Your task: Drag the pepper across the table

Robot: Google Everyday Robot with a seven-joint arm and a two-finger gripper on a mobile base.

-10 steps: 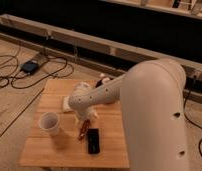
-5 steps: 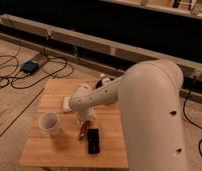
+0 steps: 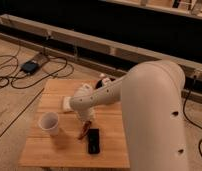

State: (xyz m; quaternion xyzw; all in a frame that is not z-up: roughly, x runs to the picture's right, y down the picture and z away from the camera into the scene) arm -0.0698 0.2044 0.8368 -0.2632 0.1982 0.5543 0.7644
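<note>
Camera view is showing the narrow pincer (image 3: 87, 121) gripping the pepper (image 3: 83, 133); dragging is calling next for a low pull across the counter (image 3: 49, 152).

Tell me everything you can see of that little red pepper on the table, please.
The pepper is small, slim and red, tapering towards its lower end. It lies slanted on the wooden table, just left of the black phone and right of the white cup. The robot's hand sits closed right at its upper end and covers that part. Whether it actually pinches the pepper cannot be seen.
</note>
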